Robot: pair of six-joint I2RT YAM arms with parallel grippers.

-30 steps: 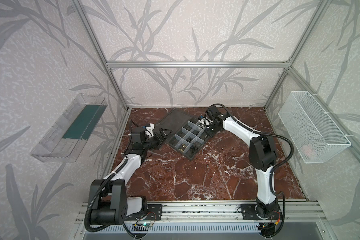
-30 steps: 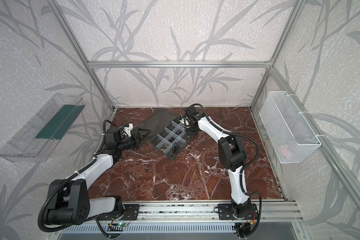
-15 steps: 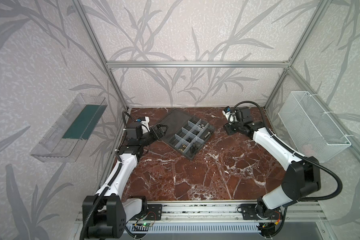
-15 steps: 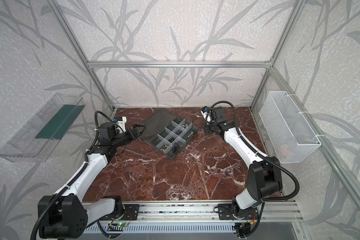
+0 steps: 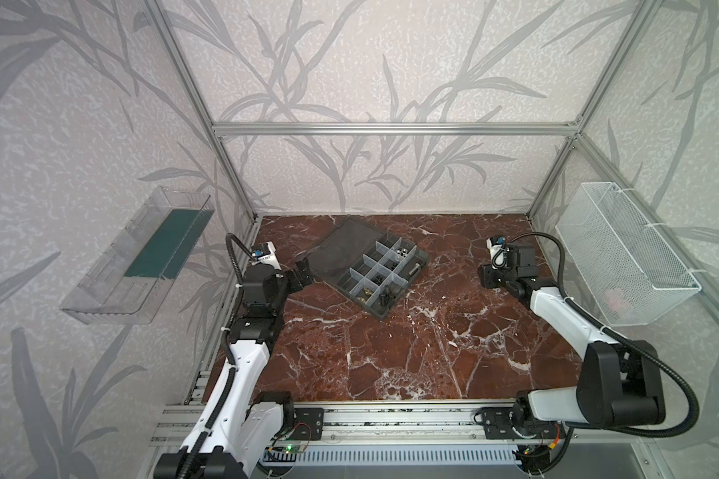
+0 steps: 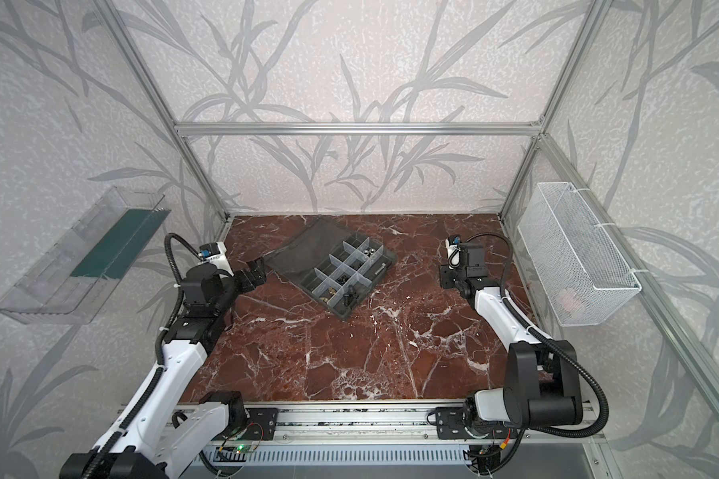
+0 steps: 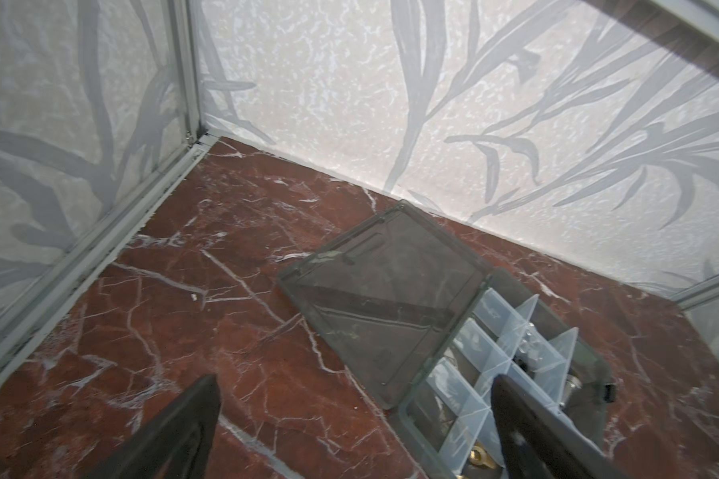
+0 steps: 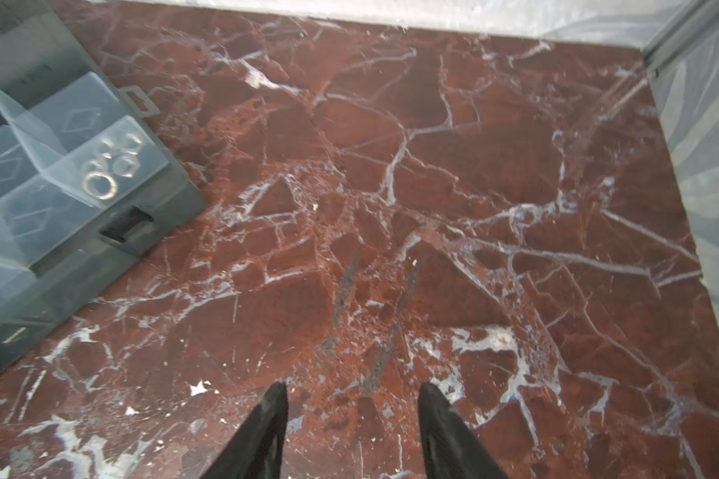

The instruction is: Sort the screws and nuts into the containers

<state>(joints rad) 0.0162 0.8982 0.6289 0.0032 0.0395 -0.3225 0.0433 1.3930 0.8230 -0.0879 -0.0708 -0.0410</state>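
The dark grey organizer box (image 5: 419, 265) (image 6: 385, 264) lies at the back of the marble floor, its lid (image 5: 341, 244) (image 7: 387, 298) folded flat. Whitish dividers form the containers (image 5: 376, 269) (image 7: 511, 352). Silver nuts (image 5: 401, 251) (image 8: 109, 166) fill a far cell, brass nuts (image 7: 480, 456) a near one, and dark screws (image 5: 385, 290) (image 6: 349, 294) sit in near cells. My left gripper (image 5: 304, 273) (image 6: 258, 267) (image 7: 355, 379) hangs open and empty just left of the lid. Right of the box, apart from it, my right gripper (image 5: 488, 278) (image 6: 449, 278) (image 8: 351, 387) is open over bare marble.
A white wire mesh basket (image 5: 623, 257) hangs on the right wall and a clear plastic bin (image 5: 142, 253) on the left wall. Aluminium frame posts (image 5: 551, 174) stand at the back corners. The marble floor (image 5: 391, 352) stretches forward to the front rail.
My right arm has swung away from the box's far cells to the right side of the floor. My left arm has drawn back left from the lid.
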